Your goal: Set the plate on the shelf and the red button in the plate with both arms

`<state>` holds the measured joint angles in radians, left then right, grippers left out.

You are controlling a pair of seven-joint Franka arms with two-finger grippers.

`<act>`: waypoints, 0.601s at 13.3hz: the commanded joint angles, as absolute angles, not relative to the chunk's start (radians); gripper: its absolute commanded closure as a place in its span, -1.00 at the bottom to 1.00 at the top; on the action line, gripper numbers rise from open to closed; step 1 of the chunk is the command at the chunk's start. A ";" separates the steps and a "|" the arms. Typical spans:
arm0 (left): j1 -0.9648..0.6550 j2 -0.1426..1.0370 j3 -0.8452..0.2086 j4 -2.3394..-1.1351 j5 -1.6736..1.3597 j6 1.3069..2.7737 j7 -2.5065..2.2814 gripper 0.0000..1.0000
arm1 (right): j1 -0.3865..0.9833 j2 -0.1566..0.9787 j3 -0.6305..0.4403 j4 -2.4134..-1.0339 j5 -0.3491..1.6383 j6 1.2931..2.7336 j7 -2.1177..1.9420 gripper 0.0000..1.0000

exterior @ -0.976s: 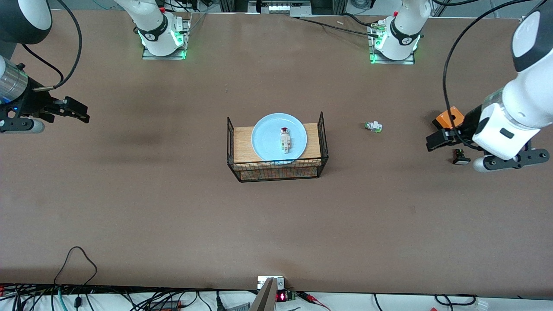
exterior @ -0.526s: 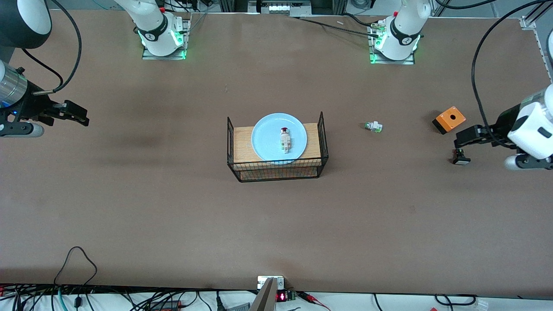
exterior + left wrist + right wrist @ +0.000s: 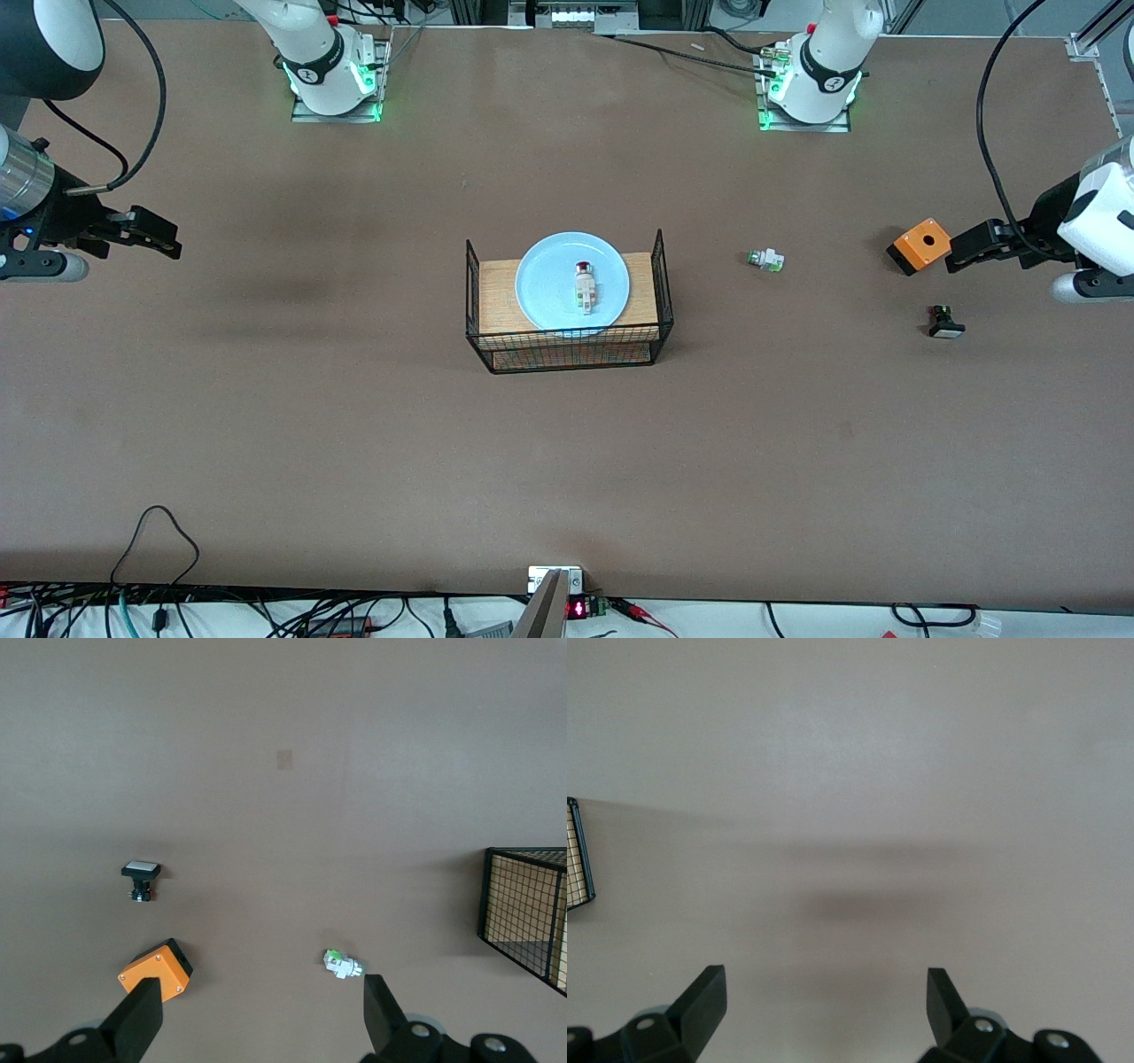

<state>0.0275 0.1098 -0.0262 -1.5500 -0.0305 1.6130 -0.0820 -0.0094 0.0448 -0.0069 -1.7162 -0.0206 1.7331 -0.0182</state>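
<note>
The pale blue plate (image 3: 572, 280) lies on the wooden board in the wire basket (image 3: 657, 292) at mid-table. The red button (image 3: 584, 285) lies on the plate, its red cap pointing toward the robots' bases. My left gripper (image 3: 966, 250) is open and empty over the table beside the orange box (image 3: 920, 245), at the left arm's end; in the left wrist view its gripper (image 3: 261, 1019) is spread wide. My right gripper (image 3: 158, 237) is open and empty over bare table at the right arm's end, also shown in the right wrist view (image 3: 826, 1014).
A white switch with a green cap (image 3: 765, 260) lies between the basket and the orange box; it also shows in the left wrist view (image 3: 343, 964). A black button with a white face (image 3: 945, 322) lies nearer the front camera than the orange box (image 3: 157, 969). The basket's corner (image 3: 576, 855) shows in the right wrist view.
My left gripper has drawn back toward the left arm's end of the table and toward the bases, uncovering the orange box and the black button. My right gripper has barely moved.
</note>
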 commanded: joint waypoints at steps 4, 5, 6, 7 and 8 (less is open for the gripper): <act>0.025 0.072 -0.006 -1.594 -0.009 1.615 -0.054 -1.00 | -0.020 0.055 0.003 -1.689 -0.035 1.713 -0.029 -1.00; 0.025 0.068 -0.006 -1.594 -0.009 1.615 -0.054 -1.00 | -0.021 0.055 0.003 -1.689 -0.035 1.713 -0.029 -1.00; 0.025 0.066 -0.008 -1.594 -0.009 1.615 -0.054 -1.00 | -0.021 0.055 0.003 -1.690 -0.035 1.713 -0.031 -1.00; 0.025 0.066 -0.011 -1.594 -0.008 1.615 -0.054 -1.00 | -0.021 0.055 0.003 -1.689 -0.035 1.713 -0.031 -1.00; 0.025 0.066 -0.011 -1.594 -0.009 1.615 -0.054 -1.00 | -0.021 0.055 0.003 -1.689 -0.035 1.713 -0.031 -1.00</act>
<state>0.0278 0.0964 -0.0115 -1.5675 -0.0264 1.6126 -0.0734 -0.0095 0.0448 -0.0069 -1.7158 -0.0208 1.7329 -0.0182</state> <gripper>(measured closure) 0.000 0.000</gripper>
